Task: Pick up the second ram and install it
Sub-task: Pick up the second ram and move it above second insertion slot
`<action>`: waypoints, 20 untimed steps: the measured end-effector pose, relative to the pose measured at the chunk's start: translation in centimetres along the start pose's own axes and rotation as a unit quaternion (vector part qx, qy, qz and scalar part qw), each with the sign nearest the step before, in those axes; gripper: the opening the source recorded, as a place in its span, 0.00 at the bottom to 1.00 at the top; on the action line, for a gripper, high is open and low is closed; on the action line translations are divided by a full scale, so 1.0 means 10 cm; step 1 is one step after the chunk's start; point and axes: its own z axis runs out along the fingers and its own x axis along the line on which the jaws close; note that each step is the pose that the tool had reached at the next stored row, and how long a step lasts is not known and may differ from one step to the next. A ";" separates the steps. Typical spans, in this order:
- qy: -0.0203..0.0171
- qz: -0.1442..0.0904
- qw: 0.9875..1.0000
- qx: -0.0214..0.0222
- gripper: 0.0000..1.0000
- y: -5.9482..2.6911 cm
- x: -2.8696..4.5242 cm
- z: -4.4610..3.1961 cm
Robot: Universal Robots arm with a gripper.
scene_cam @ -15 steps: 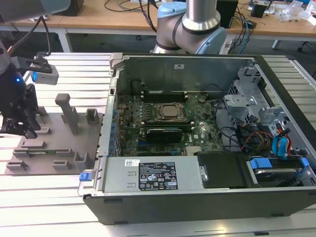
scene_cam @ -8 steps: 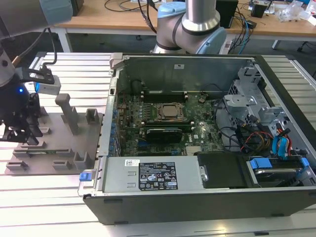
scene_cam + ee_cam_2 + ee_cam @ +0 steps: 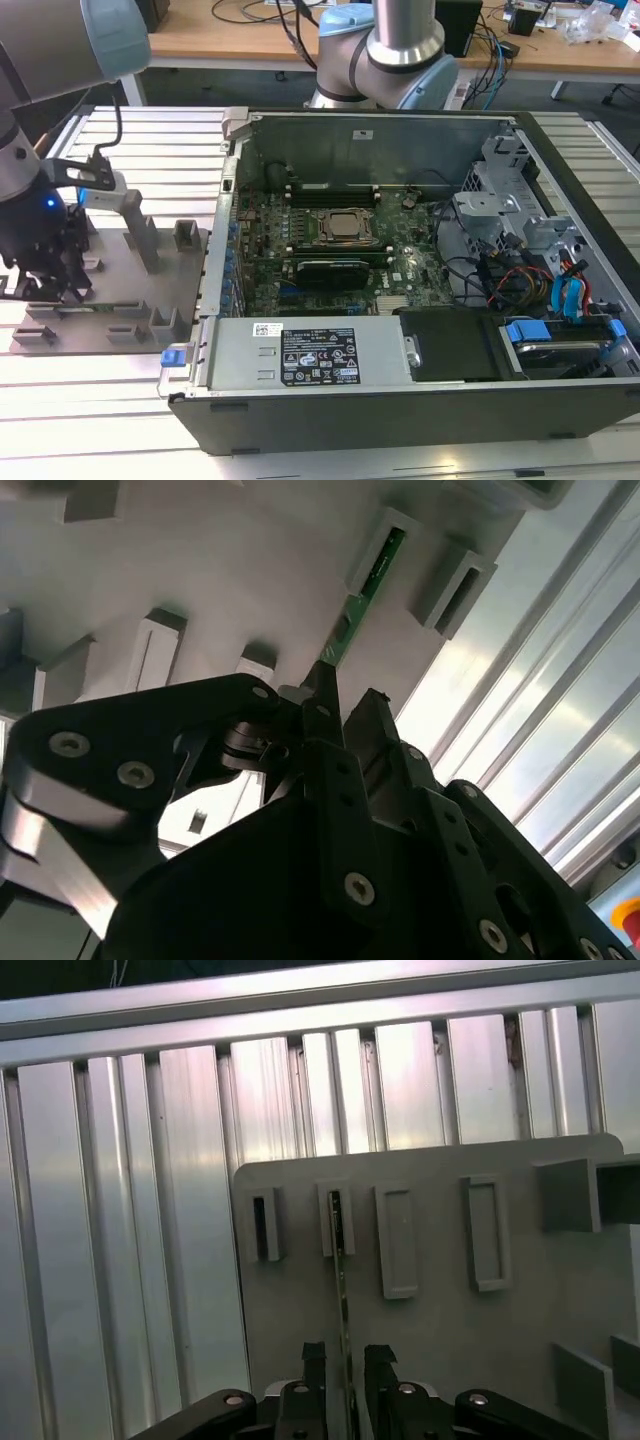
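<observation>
Gripper (image 3: 345, 1355) hangs with fingers slightly parted astride the second ram (image 3: 342, 1285), gripping nothing; ram stands on edge in its grey holder block (image 3: 324, 1222); a good grasp likely needs fingers centred and square on its flat faces.

Grey, silver and green beside a black case (image 3: 400, 415).
The gripper (image 3: 345, 1360) is matt black, the second ram (image 3: 343, 635) dark green, and the holder plate (image 3: 440, 1360) plain grey on a ribbed silver table (image 3: 100, 400). At the exterior view's right are a green motherboard (image 3: 400, 270) and a blue latch (image 3: 175, 357).
</observation>
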 end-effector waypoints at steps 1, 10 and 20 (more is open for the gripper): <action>0.000 0.000 1.000 0.000 0.30 0.000 -0.002 0.019; -0.001 -0.002 1.000 0.000 0.30 0.016 -0.008 0.264; -0.002 -0.032 0.999 0.000 0.30 0.023 -0.011 0.387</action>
